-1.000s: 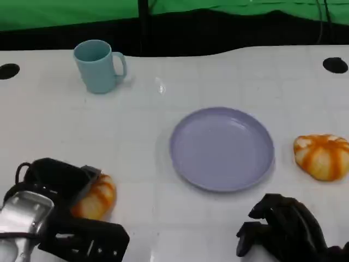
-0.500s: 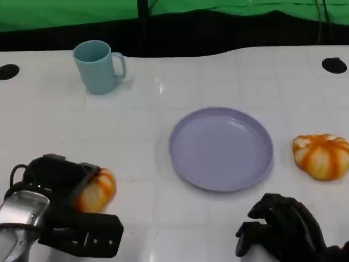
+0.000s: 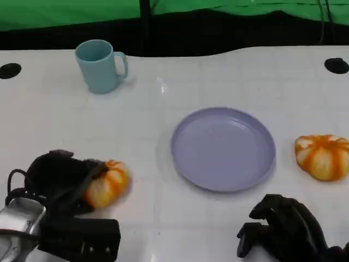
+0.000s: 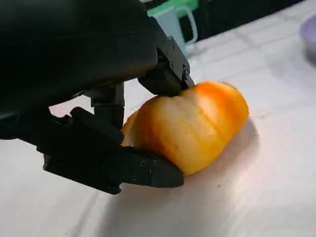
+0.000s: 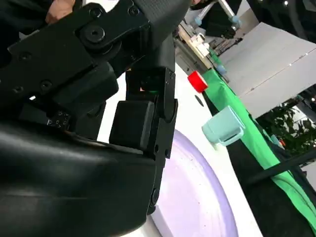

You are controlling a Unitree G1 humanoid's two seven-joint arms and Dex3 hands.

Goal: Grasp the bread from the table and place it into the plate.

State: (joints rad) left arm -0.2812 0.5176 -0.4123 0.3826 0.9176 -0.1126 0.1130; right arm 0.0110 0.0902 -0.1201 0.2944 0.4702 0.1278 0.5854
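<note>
I'm working over the white table [image 3: 163, 164], and the task is sitting at its early stage: the lavender plate [image 3: 223, 148] in the middle is holding nothing, so the carry and the placing are both left to do. I'm judging the grasp as still being made. My left hand [image 3: 64, 183] is closing on the bread [image 3: 107, 184] at the near left of the table, well apart from the plate. In the left wrist view the bread [image 4: 190, 126] is being pinched between an upper finger pressing on its top and a lower finger [image 4: 143, 170] running under its near side; it looks barely off or just on the table, I cannot tell which. A second bread [image 3: 323, 156] is lying to the right of the plate, untouched. My right hand [image 3: 283, 229] is resting near the table's front edge, fingers curled in, holding nothing. A blue mug [image 3: 100, 66] is standing at the far left.
</note>
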